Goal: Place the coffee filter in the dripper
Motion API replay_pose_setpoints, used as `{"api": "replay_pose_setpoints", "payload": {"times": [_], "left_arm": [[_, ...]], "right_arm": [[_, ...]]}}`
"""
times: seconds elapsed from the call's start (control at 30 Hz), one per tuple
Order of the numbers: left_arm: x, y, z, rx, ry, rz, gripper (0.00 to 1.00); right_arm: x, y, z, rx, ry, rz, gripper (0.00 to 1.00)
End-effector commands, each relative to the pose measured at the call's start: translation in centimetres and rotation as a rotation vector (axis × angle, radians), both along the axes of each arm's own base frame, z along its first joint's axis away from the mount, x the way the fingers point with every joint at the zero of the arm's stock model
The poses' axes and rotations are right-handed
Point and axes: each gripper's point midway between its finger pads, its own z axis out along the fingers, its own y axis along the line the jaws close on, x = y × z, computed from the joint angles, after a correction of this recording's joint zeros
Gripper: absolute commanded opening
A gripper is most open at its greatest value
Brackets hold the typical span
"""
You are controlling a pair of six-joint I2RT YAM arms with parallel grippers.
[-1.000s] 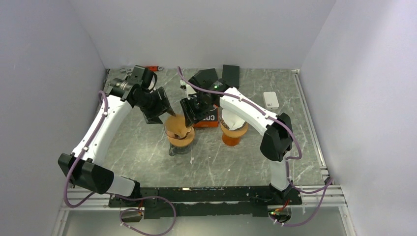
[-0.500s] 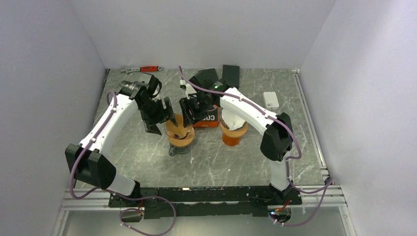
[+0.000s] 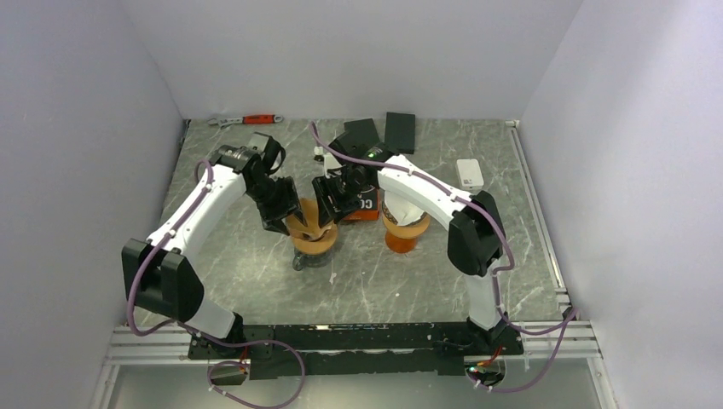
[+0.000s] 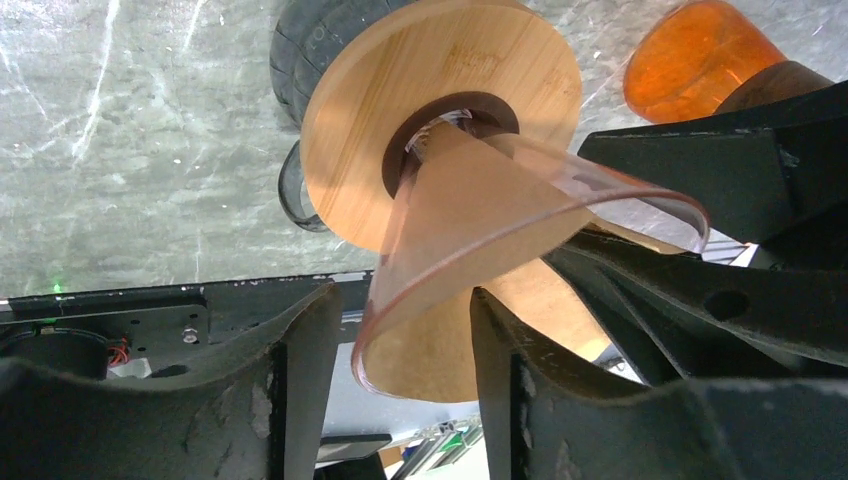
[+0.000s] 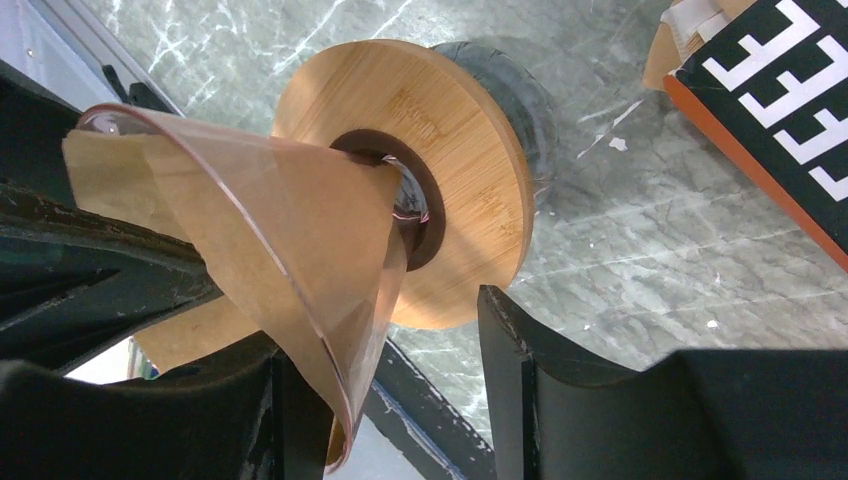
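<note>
The dripper [image 3: 310,228] is a clear cone in a round wooden collar [image 4: 400,110] on a dark base, mid-table. The brown paper coffee filter [image 4: 440,340] sits inside the cone and also shows in the right wrist view [image 5: 130,170]. My left gripper [image 3: 286,217] is open, and its fingers straddle the cone's left rim [image 4: 400,400]. My right gripper [image 3: 328,207] is open at the cone's right rim [image 5: 400,400], with the rim and filter edge against one finger [image 5: 250,420]. Neither is clamped.
A second orange dripper [image 3: 403,226] with a white filter stands to the right, under the right arm. A coffee box [image 3: 365,204] lies behind it. Black flat items [image 3: 399,130], a white device [image 3: 469,172] and an orange-handled tool [image 3: 256,119] lie at the back.
My left gripper has swung in from the upper left and come down onto the dripper's left rim. My right gripper has shifted slightly but stays at the right rim.
</note>
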Motion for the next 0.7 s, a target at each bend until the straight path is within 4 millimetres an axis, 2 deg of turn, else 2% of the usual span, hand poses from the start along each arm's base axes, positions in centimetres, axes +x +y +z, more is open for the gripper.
{"api": "replay_pose_setpoints", "payload": {"times": [0.0,0.1,0.27,0.67], "left_arm": [[0.2,0.0,-0.7,0.005,0.003,-0.012,0.52],[0.2,0.2,-1.2,0.019,0.007,-0.018,0.4],[0.2,0.3,-1.9,0.031,0.025,-0.03,0.26],[0.6,1.3,-1.2,0.093,0.009,-0.054,0.12]], "right_arm": [[0.9,0.6,1.1,0.02,-0.035,-0.003,0.52],[1.0,0.4,0.9,0.004,-0.036,-0.004,0.5],[1.1,0.1,0.7,-0.016,-0.037,-0.003,0.47],[1.4,0.0,1.1,-0.032,-0.056,-0.007,0.36]]}}
